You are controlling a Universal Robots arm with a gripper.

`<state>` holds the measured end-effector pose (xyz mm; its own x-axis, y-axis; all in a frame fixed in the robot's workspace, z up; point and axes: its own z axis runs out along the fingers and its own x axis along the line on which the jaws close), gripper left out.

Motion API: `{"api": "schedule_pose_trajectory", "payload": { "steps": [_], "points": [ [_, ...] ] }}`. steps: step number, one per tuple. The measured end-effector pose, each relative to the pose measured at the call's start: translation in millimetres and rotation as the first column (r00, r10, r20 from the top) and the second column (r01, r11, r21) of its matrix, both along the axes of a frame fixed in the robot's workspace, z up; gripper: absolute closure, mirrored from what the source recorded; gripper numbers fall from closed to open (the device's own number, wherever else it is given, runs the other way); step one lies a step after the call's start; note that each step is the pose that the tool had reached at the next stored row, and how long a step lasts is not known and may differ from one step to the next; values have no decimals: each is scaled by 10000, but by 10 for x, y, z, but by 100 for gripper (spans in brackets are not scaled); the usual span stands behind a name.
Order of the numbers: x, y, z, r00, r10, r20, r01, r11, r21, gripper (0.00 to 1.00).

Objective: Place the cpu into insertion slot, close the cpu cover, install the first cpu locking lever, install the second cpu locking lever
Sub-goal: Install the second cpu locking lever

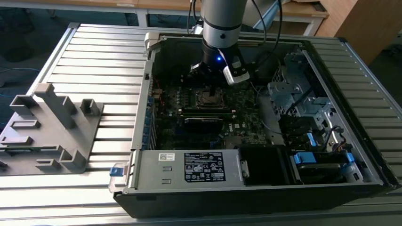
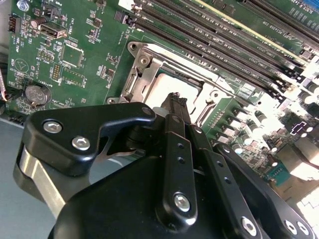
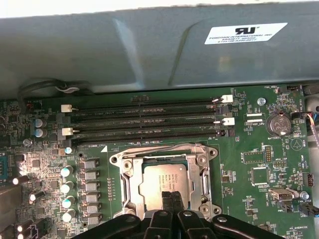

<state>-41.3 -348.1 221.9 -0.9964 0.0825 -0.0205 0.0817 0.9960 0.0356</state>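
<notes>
The cpu [image 3: 160,178] lies in the insertion slot [image 1: 207,97] of the green motherboard, its dull grey top facing up. The silvery cpu cover [image 3: 128,181] lies flat around it, the chip showing through its window. In the second wrist view the cpu [image 2: 167,84] and cover [image 2: 142,69] sit just past my fingertips. My gripper [image 3: 172,196] hangs close over the near edge of the socket, its two black fingers pressed together with nothing between them. In the exterior view my gripper [image 1: 219,75] stands inside the open computer case, just behind the socket. I cannot tell how the locking levers stand.
Several long black memory slots [image 3: 144,119] run beside the socket, with the grey case wall [image 3: 149,50] beyond. A black rectangular module [image 1: 202,123] lies in front of the socket. A drive cage and cables [image 1: 295,99] fill the case's right side. A grey fixture [image 1: 50,127] stands on the slatted table.
</notes>
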Motion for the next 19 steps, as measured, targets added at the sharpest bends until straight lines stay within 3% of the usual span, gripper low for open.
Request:
{"api": "schedule_pose_trajectory", "payload": {
  "steps": [19],
  "points": [
    [0, 0, 36, 10000, 0, 0, 0, 10000, 0, 90]
  ]
}}
